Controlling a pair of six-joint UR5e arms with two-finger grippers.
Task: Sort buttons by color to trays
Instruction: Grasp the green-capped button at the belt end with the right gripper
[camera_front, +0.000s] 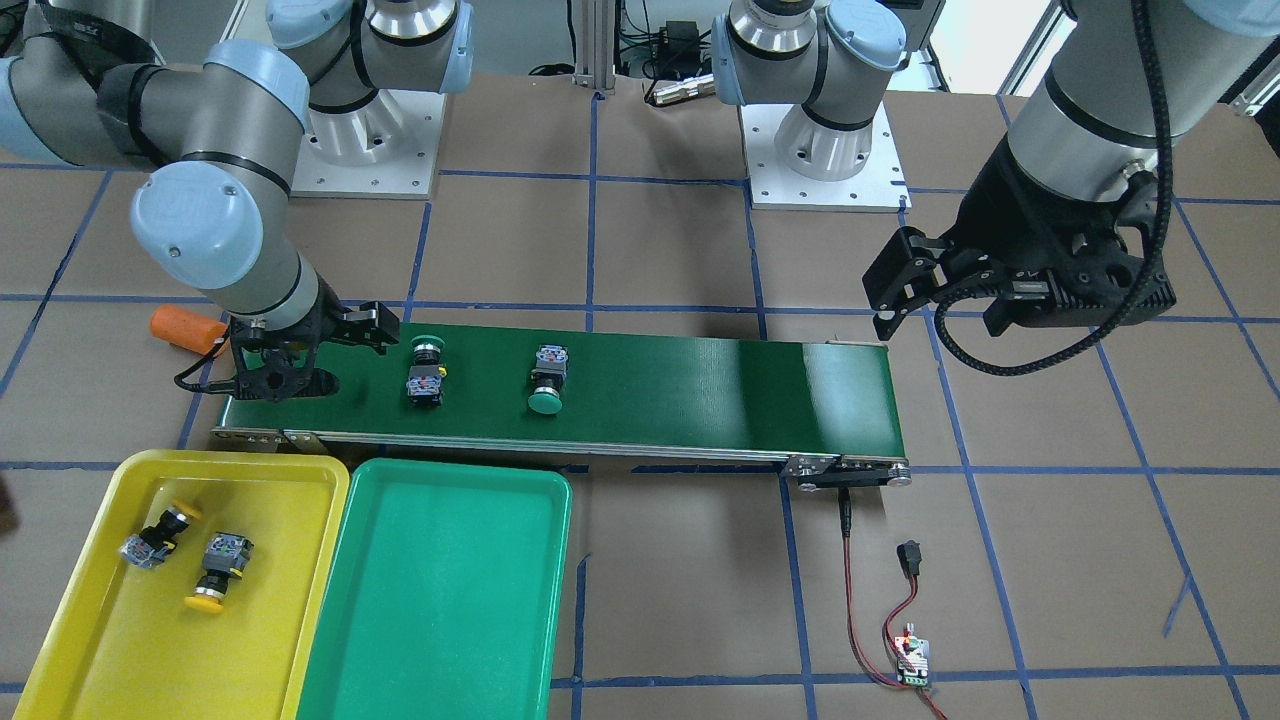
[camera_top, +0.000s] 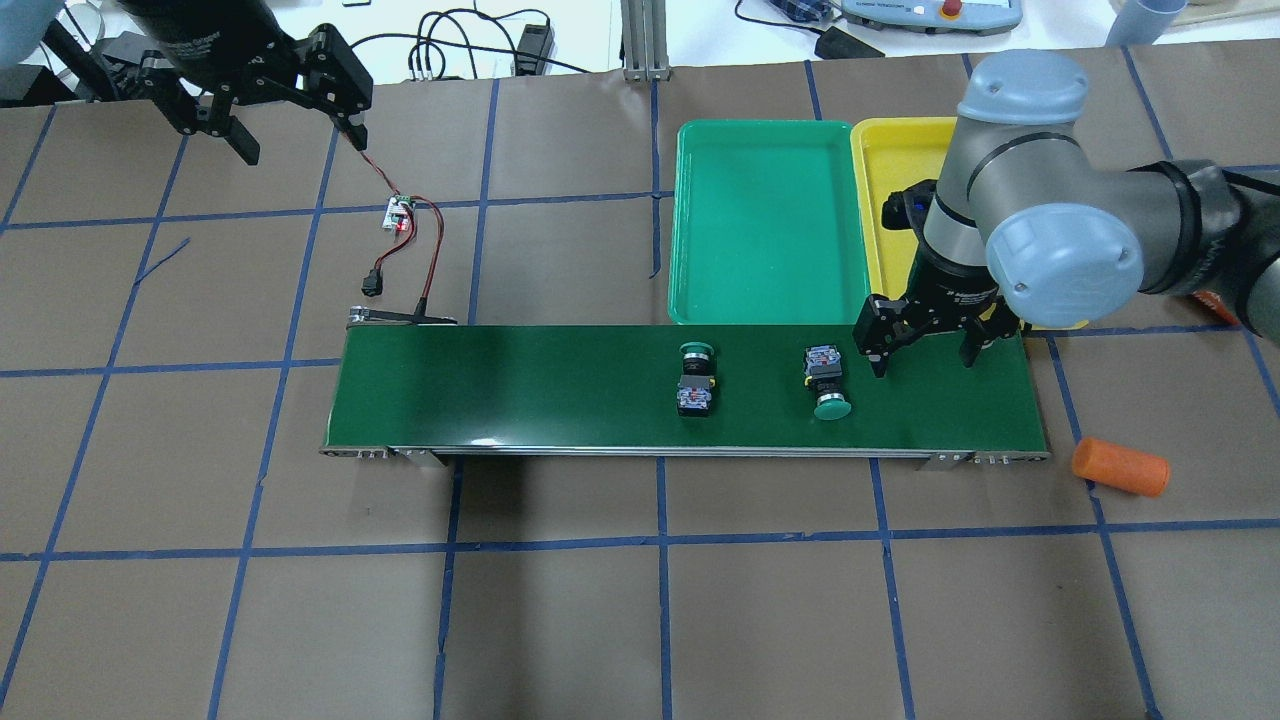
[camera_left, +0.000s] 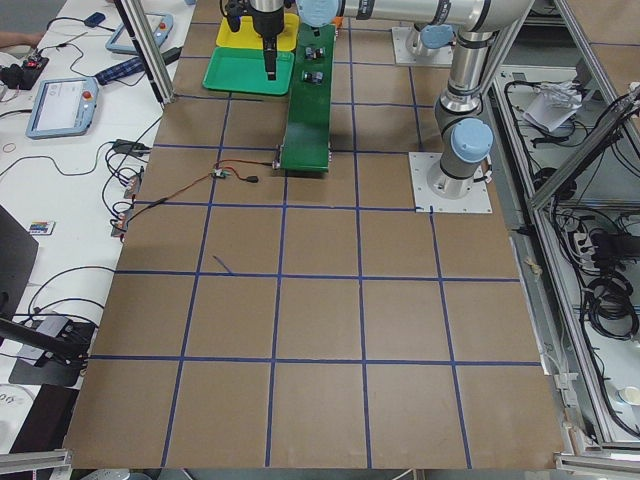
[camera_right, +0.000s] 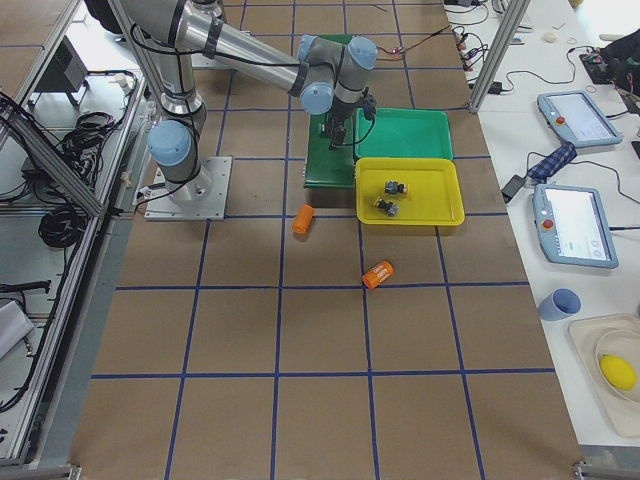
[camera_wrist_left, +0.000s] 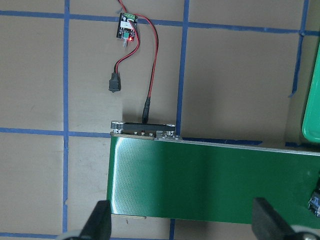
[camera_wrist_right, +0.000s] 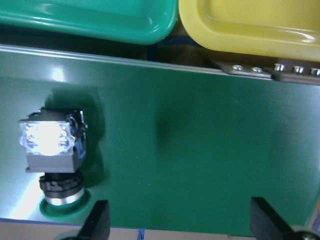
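Two green-capped buttons lie on their sides on the dark-green conveyor belt (camera_top: 560, 385), one (camera_top: 695, 378) near its middle and one (camera_top: 826, 383) further right; the second also shows in the right wrist view (camera_wrist_right: 54, 160). Two yellow-capped buttons (camera_front: 160, 533) (camera_front: 218, 570) lie in the yellow tray (camera_front: 90, 640). The green tray (camera_front: 440, 600) beside it holds nothing. My right gripper (camera_top: 925, 360) is open and empty just above the belt, right of the nearer green button. My left gripper (camera_top: 300, 140) is open and empty, high above the table beyond the belt's left end.
An orange cylinder (camera_top: 1120, 467) lies on the table off the belt's right end, and another (camera_right: 378, 274) lies further out. The belt's red wires and small controller board (camera_top: 400, 212) lie near its left end. Both trays lie just off the belt's far side.
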